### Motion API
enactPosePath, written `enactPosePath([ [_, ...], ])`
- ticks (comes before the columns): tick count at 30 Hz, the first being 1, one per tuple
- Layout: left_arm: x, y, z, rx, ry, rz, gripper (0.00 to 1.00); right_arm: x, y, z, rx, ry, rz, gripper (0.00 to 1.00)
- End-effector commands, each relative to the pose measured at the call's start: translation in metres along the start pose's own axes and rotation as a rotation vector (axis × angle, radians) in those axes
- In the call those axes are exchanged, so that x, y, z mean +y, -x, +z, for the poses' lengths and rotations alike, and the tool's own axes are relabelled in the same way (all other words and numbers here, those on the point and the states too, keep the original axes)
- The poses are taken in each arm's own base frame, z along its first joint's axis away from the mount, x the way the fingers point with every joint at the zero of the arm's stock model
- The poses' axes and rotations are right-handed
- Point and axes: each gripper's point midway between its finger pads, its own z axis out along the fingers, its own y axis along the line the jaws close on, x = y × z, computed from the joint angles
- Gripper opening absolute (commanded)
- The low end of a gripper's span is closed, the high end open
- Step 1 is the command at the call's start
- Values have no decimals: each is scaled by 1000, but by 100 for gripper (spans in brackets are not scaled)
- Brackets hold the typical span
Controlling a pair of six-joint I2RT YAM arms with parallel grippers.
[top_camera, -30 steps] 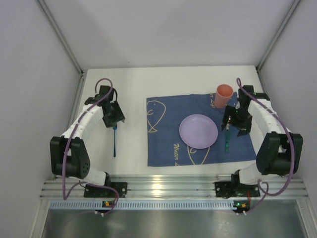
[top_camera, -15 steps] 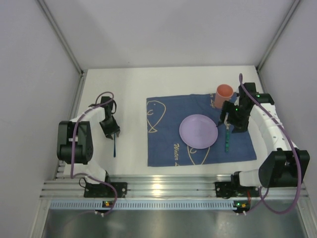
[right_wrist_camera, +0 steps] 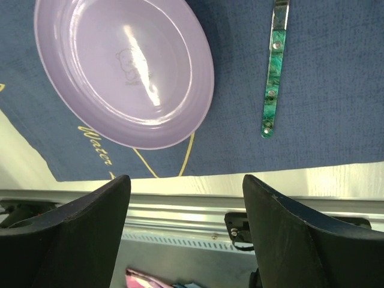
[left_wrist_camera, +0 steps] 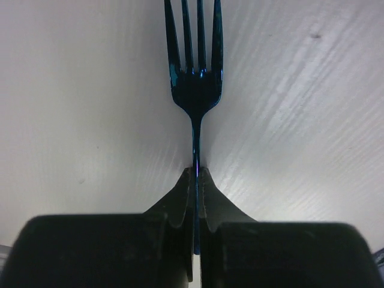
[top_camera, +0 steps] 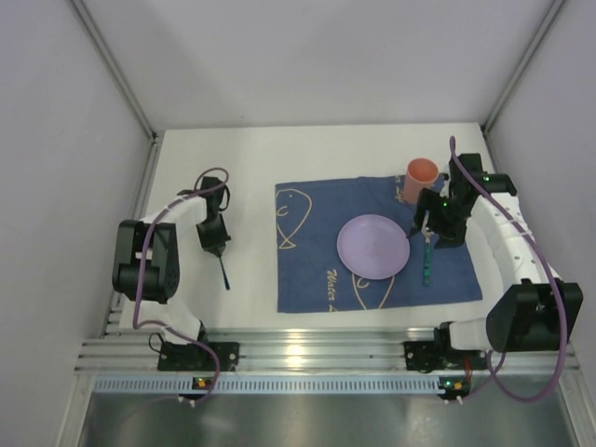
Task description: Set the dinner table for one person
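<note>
The blue fork (left_wrist_camera: 195, 90) lies on the white dinner table (top_camera: 242, 158), left of the cloth, tines pointing away in the left wrist view. My left gripper (left_wrist_camera: 196, 172) is shut on the fork's thin handle; from above, the left gripper (top_camera: 217, 246) sits over the upper end of the fork (top_camera: 224, 275). My right gripper (right_wrist_camera: 186, 178) hangs open and empty above the cloth's right side, the right gripper (top_camera: 430, 222) to the right of the plate. Below it lie the lilac plate (right_wrist_camera: 123, 69) and a green-handled knife (right_wrist_camera: 273, 78).
A blue fish-print cloth (top_camera: 307, 270) carries the plate (top_camera: 372, 245), the knife (top_camera: 426, 265) and a salmon cup (top_camera: 421, 179) at its far right corner. An aluminium rail (top_camera: 317, 352) runs along the near edge. Grey walls enclose the table on three sides.
My left gripper has closed on the fork's handle, and the fork has swung slightly, its near end now more to the right. The right arm rose a little, then held still.
</note>
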Motion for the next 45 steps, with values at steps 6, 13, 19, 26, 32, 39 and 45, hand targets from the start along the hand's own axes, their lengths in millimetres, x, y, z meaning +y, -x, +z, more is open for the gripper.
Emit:
enactPosePath([
  [6,-114,33,-87,-259,-212,118,0,34,21,-31,-127,127,-22,78],
  [13,-207,-19,-80,-136,-381,154,0,30,4,-24,-111,132,-22,82],
  [19,-251,-52,-52,-11,-439,157,0,25,-8,-23,-112,131,-25,82],
  [26,-269,-54,-38,-23,-397,224,12,20,-17,-27,-123,127,-29,83],
  [32,-266,-52,-50,-62,-388,266,41,21,-19,-29,-138,142,-36,85],
  [39,-237,-24,-103,-227,-339,290,52,58,2,-72,-328,340,-126,100],
  [45,-206,6,-177,-561,-467,257,50,62,20,-115,-601,385,-155,100],
])
